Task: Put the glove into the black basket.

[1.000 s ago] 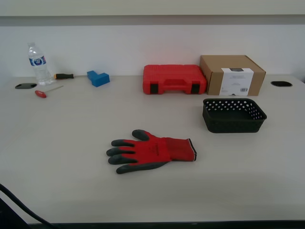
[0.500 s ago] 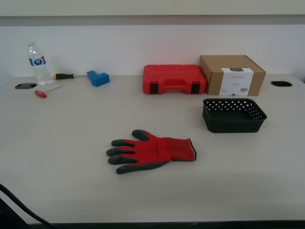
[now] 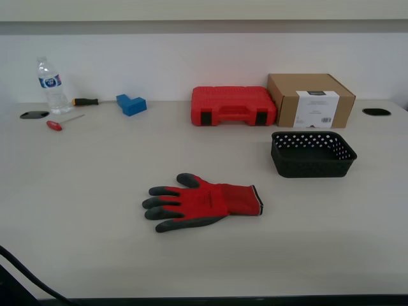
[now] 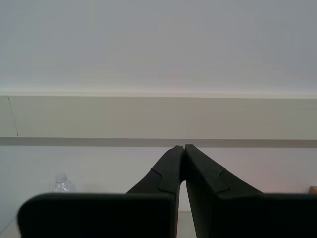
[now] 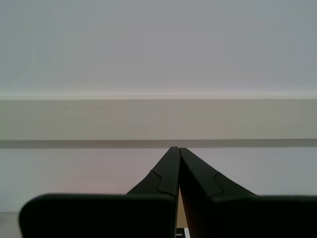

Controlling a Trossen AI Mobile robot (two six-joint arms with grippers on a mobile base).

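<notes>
The red glove (image 3: pixel 204 203) with dark grey fingers lies flat on the table (image 3: pixel 83 191), fingers toward the exterior view's left, cuff toward the right. The black basket (image 3: pixel 312 153) stands empty to its right and farther back. Neither gripper shows in the exterior view. My first gripper (image 5: pixel 174 148) is shut and empty, pointing at the wall. My second gripper (image 4: pixel 184 147) is shut and empty, also raised toward the wall.
A red plastic case (image 3: pixel 233 106) and a brown cardboard box (image 3: pixel 310 100) stand at the back, just behind the basket. A water bottle (image 3: pixel 50 86), also in the second wrist view (image 4: pixel 63 183), two screwdrivers (image 3: pixel 64 120) and a blue block (image 3: pixel 131 104) lie at the back left.
</notes>
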